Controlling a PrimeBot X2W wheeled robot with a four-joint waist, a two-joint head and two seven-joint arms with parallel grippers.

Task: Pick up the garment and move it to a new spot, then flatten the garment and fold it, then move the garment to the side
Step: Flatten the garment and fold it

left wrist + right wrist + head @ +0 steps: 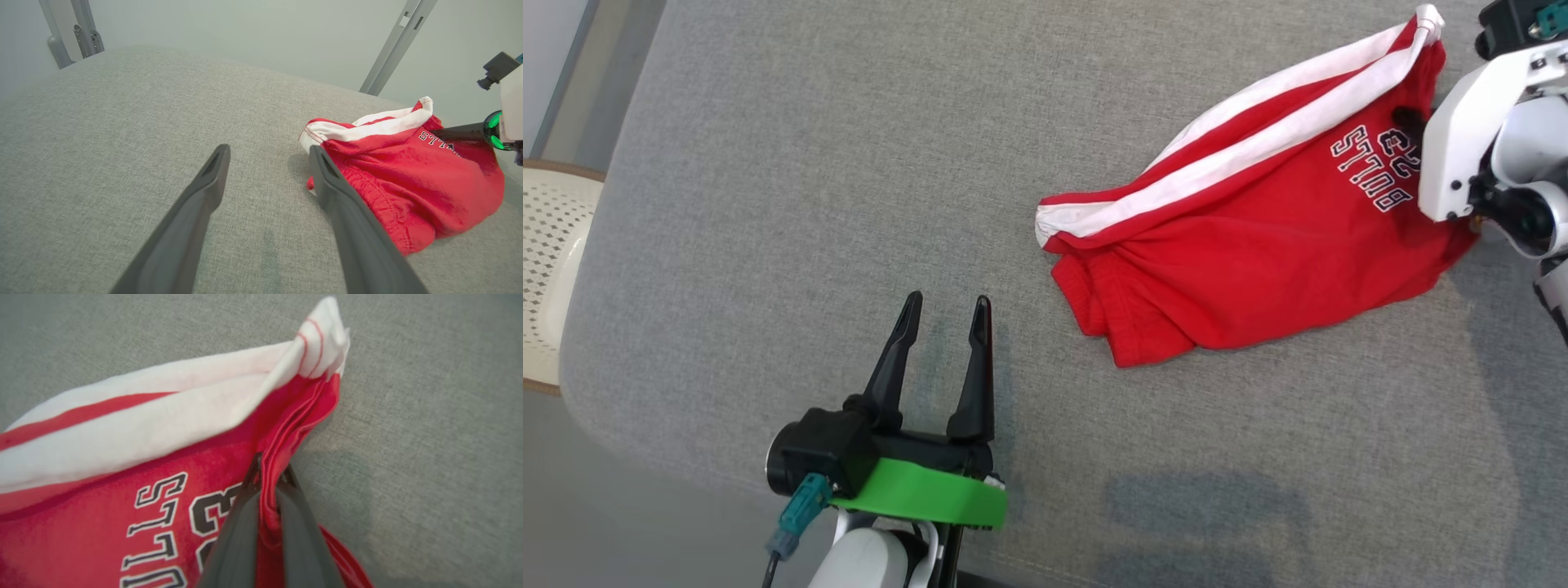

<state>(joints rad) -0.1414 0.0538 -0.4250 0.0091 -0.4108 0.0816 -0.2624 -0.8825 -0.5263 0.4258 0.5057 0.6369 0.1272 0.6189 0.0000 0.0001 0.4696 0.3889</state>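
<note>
Red garment, crumpled, long axis diagonal — near-left to far-right

Red garment: "BULLS" printed in outlined block letters, number "23" just beside it, both turned sideways in head view. Right wrist view: "LLS" and "3" readable, rest cut off or covered.

Two long, tapered dark fingers are carried on the left gripper, backed by a green collar and a teal cable plug; the right arm is cased in white
</note>
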